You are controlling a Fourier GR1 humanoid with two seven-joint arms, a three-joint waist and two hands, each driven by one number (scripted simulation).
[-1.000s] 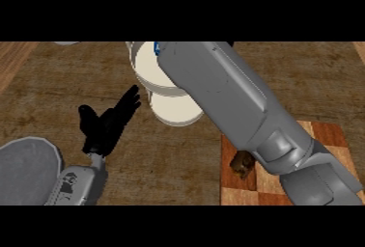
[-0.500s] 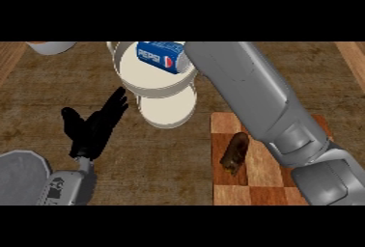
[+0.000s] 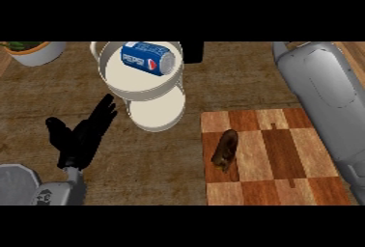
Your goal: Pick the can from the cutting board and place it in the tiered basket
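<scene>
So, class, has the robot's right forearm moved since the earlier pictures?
Yes. The right forearm has swung rightward off the tiered basket, uncovering the can in its top tier, and now lies along the cutting board's right edge.

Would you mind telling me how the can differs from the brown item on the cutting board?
The can is blue with a logo; the brown item is plain and dark. The can lies in the upper tier of the tiered basket; the brown item rests on the cutting board. Nothing holds either one.
</scene>
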